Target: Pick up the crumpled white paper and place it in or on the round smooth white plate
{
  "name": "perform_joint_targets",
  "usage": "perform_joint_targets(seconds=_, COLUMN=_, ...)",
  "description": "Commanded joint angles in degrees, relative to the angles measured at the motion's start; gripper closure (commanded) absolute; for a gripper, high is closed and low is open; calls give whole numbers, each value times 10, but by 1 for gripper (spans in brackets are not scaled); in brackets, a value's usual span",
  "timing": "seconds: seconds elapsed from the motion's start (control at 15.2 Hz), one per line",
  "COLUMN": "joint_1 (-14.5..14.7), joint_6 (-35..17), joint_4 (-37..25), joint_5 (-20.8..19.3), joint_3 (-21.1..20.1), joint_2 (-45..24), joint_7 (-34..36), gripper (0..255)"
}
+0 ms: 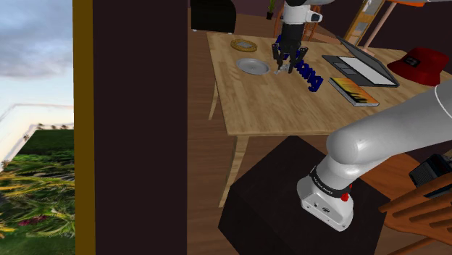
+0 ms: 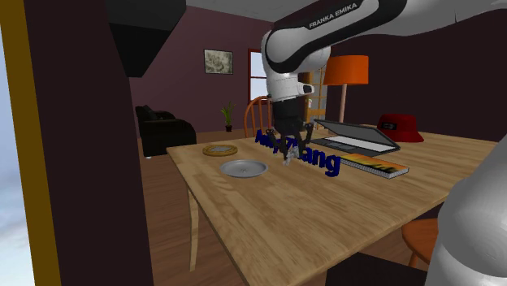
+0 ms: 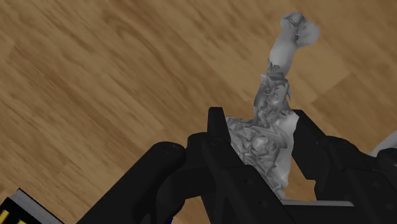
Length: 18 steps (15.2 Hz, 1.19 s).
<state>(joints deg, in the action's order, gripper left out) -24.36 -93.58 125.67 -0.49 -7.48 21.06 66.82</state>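
Observation:
My black gripper [image 3: 257, 137] is shut on the crumpled grey-white paper [image 3: 273, 95], which sticks out past the fingertips in a long twisted strip over the wooden table [image 3: 95, 76]. In the shoulder view the gripper [image 1: 287, 59] hangs low over the table with the paper [image 1: 282, 70] under it, just right of the round grey plate [image 1: 252, 67]. The second exterior view shows the gripper [image 2: 291, 148] and paper [image 2: 286, 159] to the right of the plate [image 2: 243, 168]. Whether the paper's tip touches the table I cannot tell.
Blue block letters [image 1: 310, 74] lie right beside the gripper. A gold ring-shaped object [image 1: 243, 45] sits behind the plate. A laptop [image 1: 360, 69], a striped book [image 1: 353, 91] and a red cap [image 1: 419, 64] occupy the table's right side. A dark wall [image 1: 137, 123] stands at left.

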Motion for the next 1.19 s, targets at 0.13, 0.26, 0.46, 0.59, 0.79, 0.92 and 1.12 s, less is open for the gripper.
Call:
perform_joint_targets(seconds=0.13, joint_1=-2, joint_6=4, joint_4=-86, joint_5=-7, joint_3=-6, joint_2=-83, joint_7=9, gripper=255)
perform_joint_targets(seconds=0.26, joint_1=-2, joint_6=8, joint_4=-136, joint_5=-12, joint_3=-10, joint_2=-130, joint_7=15, gripper=255)
perform_joint_targets(seconds=0.46, joint_1=0, joint_6=21, joint_4=-219, joint_5=-21, joint_3=-15, joint_2=-201, joint_7=24, gripper=255)
perform_joint_targets(seconds=0.59, joint_1=3, joint_6=35, joint_4=-280, joint_5=-28, joint_3=-17, joint_2=-250, joint_7=30, gripper=255)
perform_joint_targets(seconds=0.79, joint_1=9, joint_6=62, joint_4=-383, joint_5=-39, joint_3=-20, joint_2=-327, joint_7=38, gripper=255)
perform_joint_targets(seconds=0.92, joint_1=13, joint_6=71, joint_4=-433, joint_5=-45, joint_3=-20, joint_2=-368, joint_7=41, gripper=255)
perform_joint_targets(seconds=1.12, joint_1=12, joint_6=48, joint_4=-408, joint_5=-44, joint_3=-20, joint_2=-366, joint_7=42, gripper=255)
